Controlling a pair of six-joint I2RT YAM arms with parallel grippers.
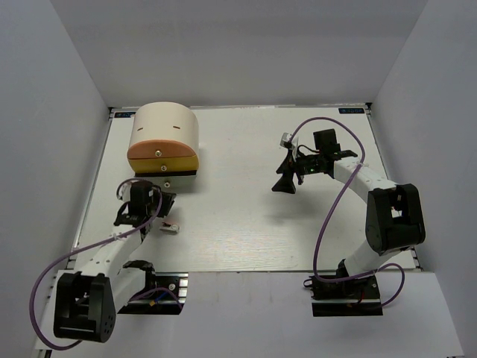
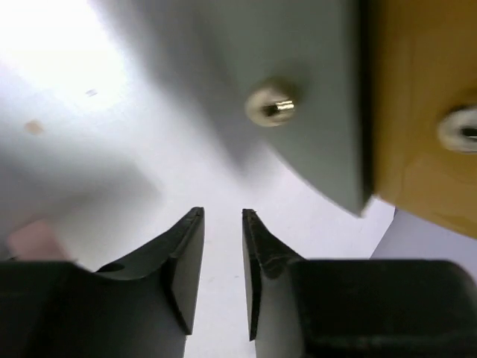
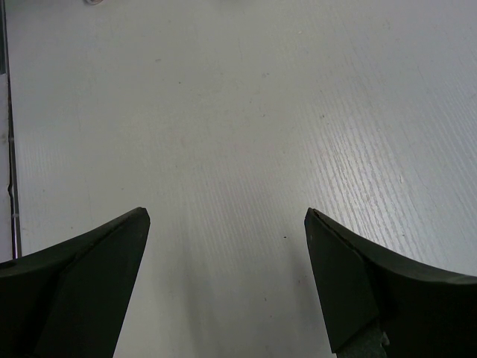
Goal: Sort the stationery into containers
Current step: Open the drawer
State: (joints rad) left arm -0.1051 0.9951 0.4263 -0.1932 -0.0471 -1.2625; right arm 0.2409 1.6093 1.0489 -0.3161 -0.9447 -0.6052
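The container (image 1: 164, 138) is a cream half-cylinder box at the back left, with an orange drawer (image 2: 421, 104) on top and a pale bottom drawer (image 2: 313, 89) that has a small metal knob (image 2: 272, 107). My left gripper (image 1: 155, 201) (image 2: 222, 216) sits just in front of that bottom drawer, a little short of the knob. Its jaws stand a narrow gap apart with nothing between them. One piece of stationery, a small grey-and-pink piece (image 1: 171, 228), lies on the table beside the left arm. My right gripper (image 1: 285, 185) (image 3: 227, 216) hovers wide open over bare table.
The white table (image 1: 246, 216) is walled in by grey panels on three sides. A purple cable (image 1: 328, 216) loops beside the right arm. The yellow middle drawer's own knob (image 2: 462, 128) shows at the right edge of the left wrist view.
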